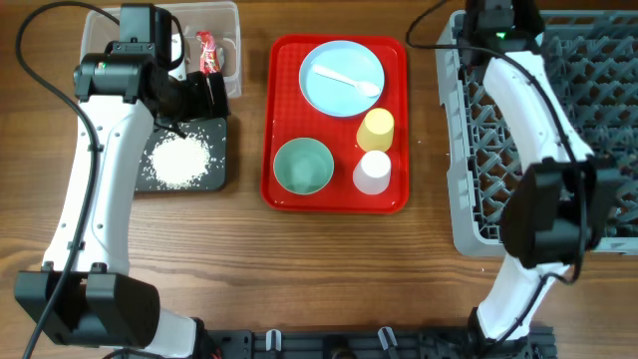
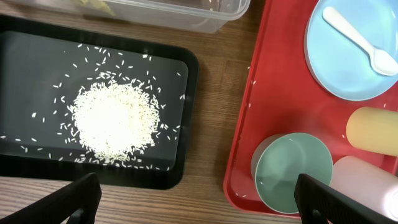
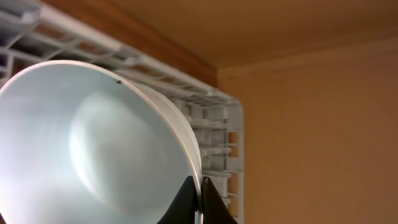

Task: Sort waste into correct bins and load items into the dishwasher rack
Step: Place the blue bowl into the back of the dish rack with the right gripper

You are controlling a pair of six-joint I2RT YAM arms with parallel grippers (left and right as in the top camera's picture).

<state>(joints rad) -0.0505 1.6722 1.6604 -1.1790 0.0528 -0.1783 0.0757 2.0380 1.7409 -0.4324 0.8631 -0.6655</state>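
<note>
Pinched at its rim by the clamped right claw [image 3: 200, 186], a bowl [image 3: 93, 155] fills that wrist's view, tipped on edge with its hollow towards the camera. Beyond the claw stand the rack's [image 3: 214, 124] grey wall and lattice; whether the bowl touches the rack I cannot tell.

The left claw [image 2: 198, 185] hangs with its fingers spread wide, gripping nothing, over the strip of table [image 2: 211, 112] between the black tray [image 2: 189, 81] and the red tray [image 2: 249, 124]. Ahead and to its left, rice [image 2: 115, 121] lies heaped in the black tray, with loose grains around it. Farther ahead is the tub [image 2: 186, 15], holding a red wrapper [image 1: 207, 52]. To the claw's right, on the red tray, the other bowl [image 2: 292, 171] sits nearest, the white cup [image 2: 367, 183] beside it, then the yellow cup [image 2: 373, 130]. Farthest ahead, the plate [image 2: 348, 62] carries the spoon [image 2: 357, 37].
</note>
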